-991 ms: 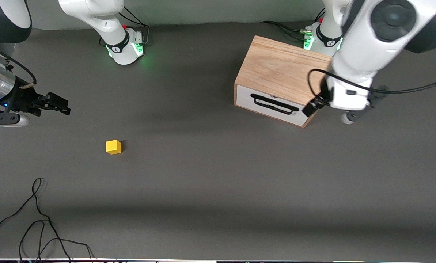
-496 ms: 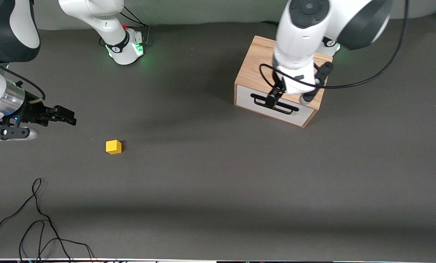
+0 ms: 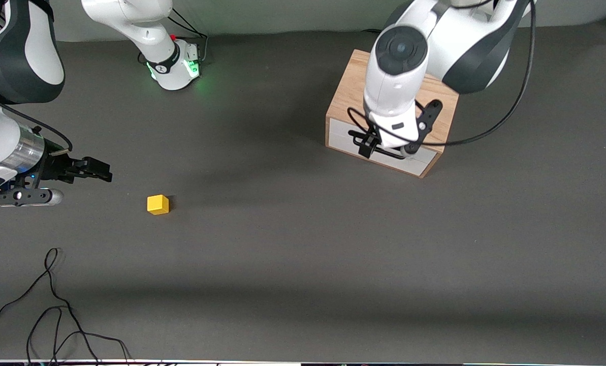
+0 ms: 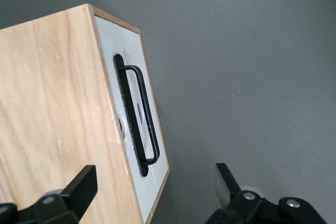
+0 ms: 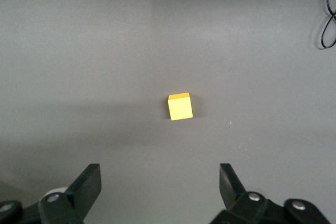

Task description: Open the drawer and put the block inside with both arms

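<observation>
both arms: glossy white shells, dark grey/black joint sections. left arm (image 3: 435,46) has a round dark cap with a small glinting centre on its wrist housing, plus a black cable looping off the wrist. right arm (image 3: 8,101) has a brushed silver collar ahead of the hand and a thin black cable along it. right base (image 3: 173,63) is white with a black ring, green glow, small red spot, black leads. left gripper (image 4: 157,192) and right gripper (image 5: 160,190): black angular fingers, silver screw heads at the finger mounts. right hand carries a black bar with a silver-grey tip and a blue led.
</observation>
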Robot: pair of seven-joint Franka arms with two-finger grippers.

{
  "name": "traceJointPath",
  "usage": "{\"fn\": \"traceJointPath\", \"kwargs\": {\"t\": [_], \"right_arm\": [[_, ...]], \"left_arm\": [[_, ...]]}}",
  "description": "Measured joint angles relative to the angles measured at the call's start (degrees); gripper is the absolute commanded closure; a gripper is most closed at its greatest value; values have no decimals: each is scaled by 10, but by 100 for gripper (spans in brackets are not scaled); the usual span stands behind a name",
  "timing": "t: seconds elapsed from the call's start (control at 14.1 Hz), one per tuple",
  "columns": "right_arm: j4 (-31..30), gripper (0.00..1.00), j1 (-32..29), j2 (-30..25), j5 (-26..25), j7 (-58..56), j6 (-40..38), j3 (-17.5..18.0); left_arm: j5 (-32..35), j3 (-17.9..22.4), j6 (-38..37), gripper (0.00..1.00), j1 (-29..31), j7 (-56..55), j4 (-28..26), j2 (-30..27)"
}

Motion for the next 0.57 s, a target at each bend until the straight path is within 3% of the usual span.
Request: {"fn": "traceJointPath", "kwargs": {"t": [0.21,0.57], "right_arm": [[0,0,0,1,0,0,3,0],[-13,0,0,2,0,0,18,-1]], "left_arm": [[0,2,38,0,2,0,-13,32],[1,6,84,0,13,14,-72,38]]}}
